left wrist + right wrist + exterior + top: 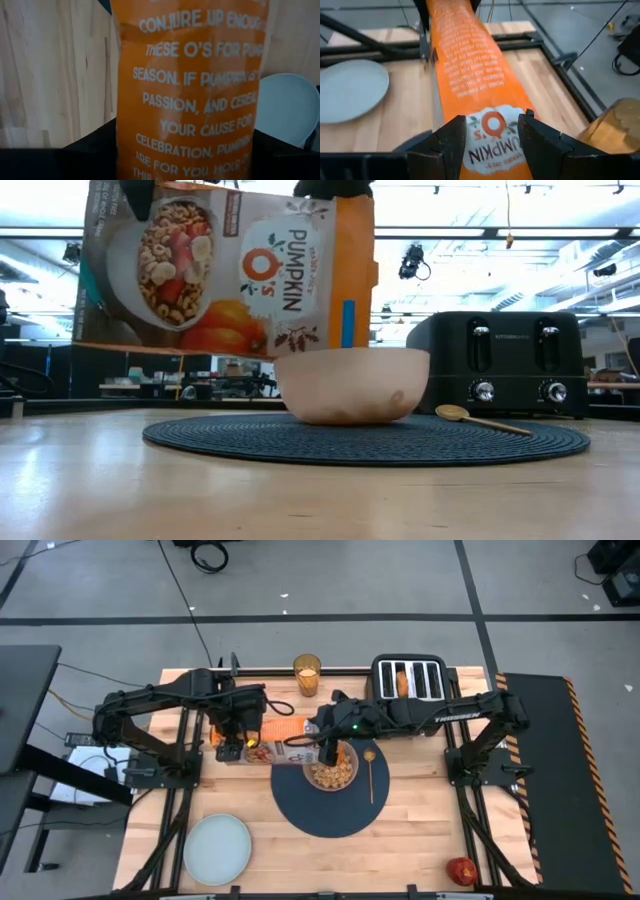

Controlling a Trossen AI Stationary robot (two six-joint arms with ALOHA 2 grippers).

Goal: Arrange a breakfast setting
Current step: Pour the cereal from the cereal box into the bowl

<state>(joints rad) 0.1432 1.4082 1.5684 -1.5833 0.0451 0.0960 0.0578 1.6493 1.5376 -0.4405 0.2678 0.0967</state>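
Observation:
The brown-and-orange cereal box (pixel 225 265) hangs on its side above the table, both grippers shut on it. Its right end is over the pinkish clear bowl (pixel 332 772), which holds cereal and stands on the dark-blue mat (pixel 330 808). My left gripper (pixel 185 155) has the box's left end and my right gripper (pixel 492 145) the end over the bowl. The gold spoon (pixel 369 775) lies on the mat right of the bowl. Toast (pixel 402 683) stands in the black toaster (pixel 410 680). My left gripper pinches the box near its left end, one finger (pixel 90 147) on each broad face, with the orange narrow side (pixel 190 100) facing up between them. The fingers point down from above and lie across the box, which is lifted clear. My right gripper pinches the box's end over the bowl (pixel 492 135) between its two fingers (pixel 447 145). It comes slanting down from the table's right side, along the box's length. That end hangs just above the bowl's rim (pixel 352 352), without resting on it as far as I see.
The amber juice glass (pixel 307 675) stands at the far edge, left of the toaster. The pale blue-green plate (pixel 217 848) lies near the front left and the red apple (pixel 461 870) at the front right corner. Bare wood lies between them.

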